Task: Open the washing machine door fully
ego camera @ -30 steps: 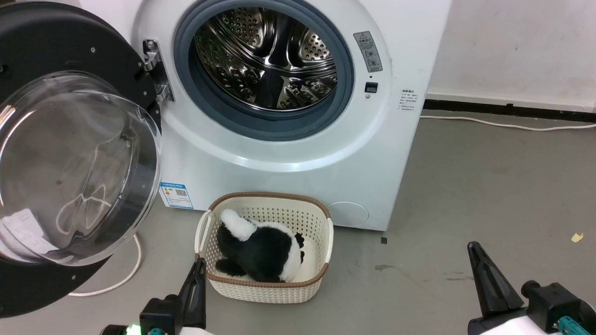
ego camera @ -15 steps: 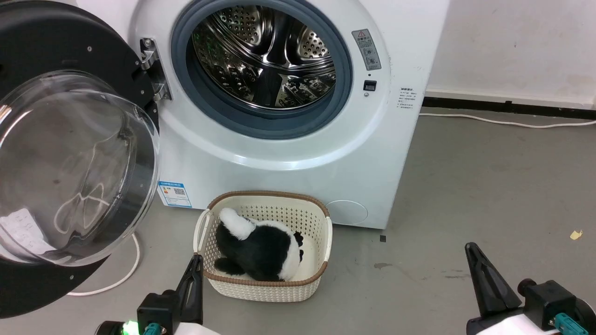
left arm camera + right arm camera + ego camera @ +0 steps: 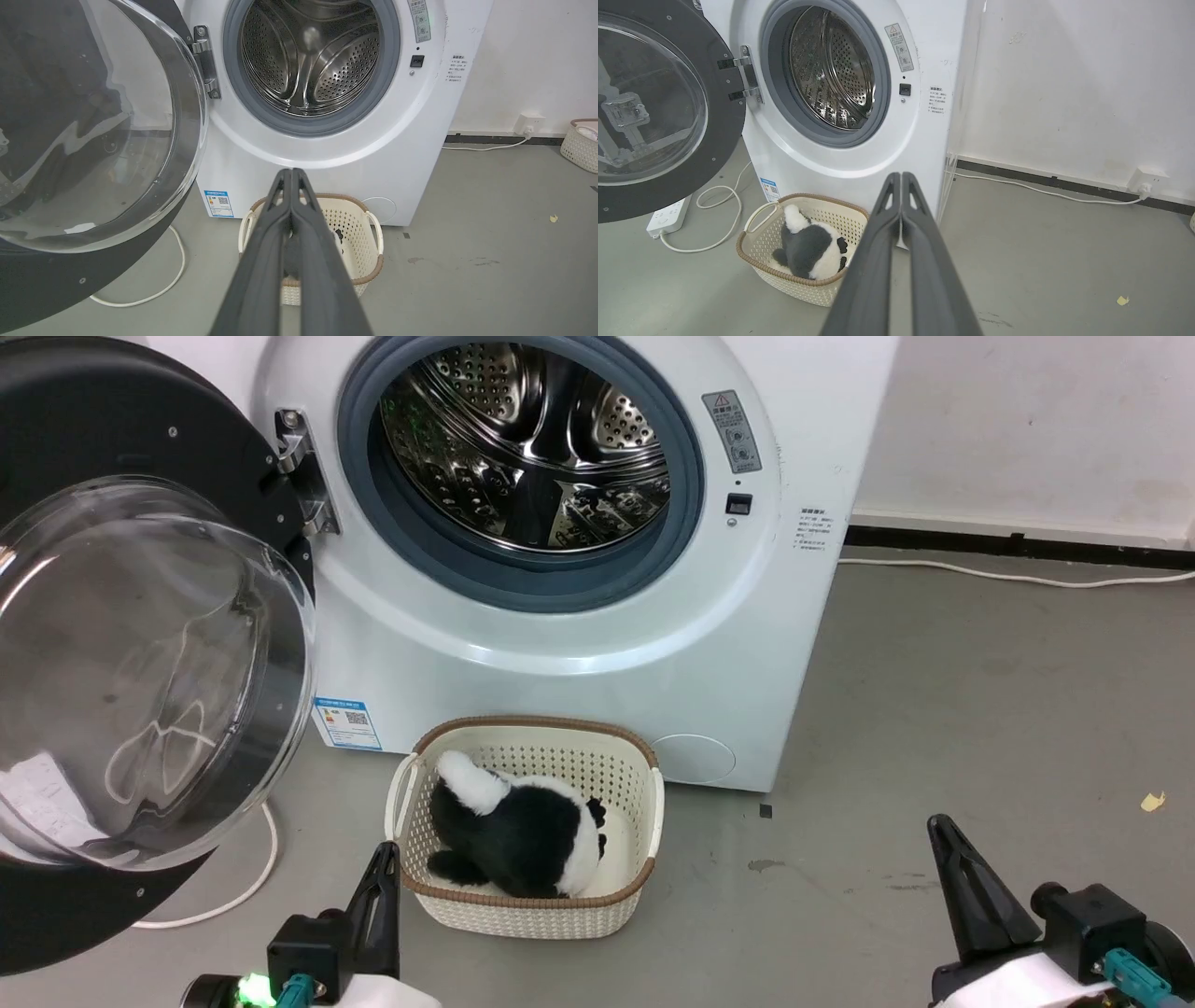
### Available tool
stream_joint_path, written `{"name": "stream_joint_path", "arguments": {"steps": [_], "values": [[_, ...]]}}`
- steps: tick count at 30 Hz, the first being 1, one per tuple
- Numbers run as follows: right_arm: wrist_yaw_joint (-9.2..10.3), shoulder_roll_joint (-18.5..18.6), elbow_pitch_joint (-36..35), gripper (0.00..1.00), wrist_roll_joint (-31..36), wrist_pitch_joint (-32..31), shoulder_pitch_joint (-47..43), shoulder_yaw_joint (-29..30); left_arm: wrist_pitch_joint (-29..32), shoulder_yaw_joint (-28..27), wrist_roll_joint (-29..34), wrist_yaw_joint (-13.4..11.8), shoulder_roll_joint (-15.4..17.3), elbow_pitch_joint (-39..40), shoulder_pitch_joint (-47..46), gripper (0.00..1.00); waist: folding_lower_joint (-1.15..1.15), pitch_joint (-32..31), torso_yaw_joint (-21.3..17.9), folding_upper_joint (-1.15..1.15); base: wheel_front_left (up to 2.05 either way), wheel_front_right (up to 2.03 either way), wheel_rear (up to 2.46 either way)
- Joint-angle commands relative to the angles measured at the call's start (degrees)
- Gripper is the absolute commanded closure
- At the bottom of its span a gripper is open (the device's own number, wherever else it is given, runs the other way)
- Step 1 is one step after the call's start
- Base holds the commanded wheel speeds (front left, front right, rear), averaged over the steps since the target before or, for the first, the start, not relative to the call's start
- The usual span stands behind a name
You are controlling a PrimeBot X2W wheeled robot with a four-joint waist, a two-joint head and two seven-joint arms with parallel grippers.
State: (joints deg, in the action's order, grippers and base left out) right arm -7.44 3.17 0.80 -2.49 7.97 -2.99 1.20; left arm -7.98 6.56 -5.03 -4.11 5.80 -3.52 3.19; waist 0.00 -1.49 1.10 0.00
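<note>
The glossy black washing machine door [image 3: 84,420] [image 3: 56,289] [image 3: 724,121] stands swung wide open to the left on its metal hinge [image 3: 299,476], its clear glass bowl bulging toward me. The white washing machine [image 3: 579,653] [image 3: 327,140] [image 3: 840,158] shows its steel drum [image 3: 532,439] inside a grey gasket. My left gripper [image 3: 385,852] [image 3: 291,171] is shut and empty, low in front of the basket. At the lower right, my right gripper [image 3: 936,824] [image 3: 901,175] is shut and empty too, away from the machine.
A cream basket [image 3: 644,803] [image 3: 761,233] holding a black-and-white plush toy [image 3: 518,831] sits on the grey floor before the washer. A white cable [image 3: 252,877] loops under the door, with a power strip [image 3: 668,217]. Another cable [image 3: 1008,579] runs along the wall.
The whole head view has shifted slightly, so the camera moved. Both grippers stay shut and low; the door holds the same wide-open position.
</note>
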Motion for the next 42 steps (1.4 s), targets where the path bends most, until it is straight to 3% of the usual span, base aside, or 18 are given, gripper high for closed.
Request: {"name": "stream_joint_path", "arguments": {"steps": [1, 42], "values": [[-0.02, -0.14, -0.31, 1.00, 0.39, -0.46, 0.73, -0.14, 0.50, -0.44, 0.60, 0.33, -0.45, 0.42, -1.09, 1.00, 0.00, 0.04, -0.03, 0.00, 0.00, 0.00, 0.00], [-0.04, -0.24, -0.62, 1.00, 1.74, -5.28, 2.18, -0.82, 5.30, -4.37, 3.44, 2.76, -2.03, 2.41, -2.44, 1.00, 0.00, 0.97, -0.71, 0.00, 0.00, 0.00, 0.00]]}}
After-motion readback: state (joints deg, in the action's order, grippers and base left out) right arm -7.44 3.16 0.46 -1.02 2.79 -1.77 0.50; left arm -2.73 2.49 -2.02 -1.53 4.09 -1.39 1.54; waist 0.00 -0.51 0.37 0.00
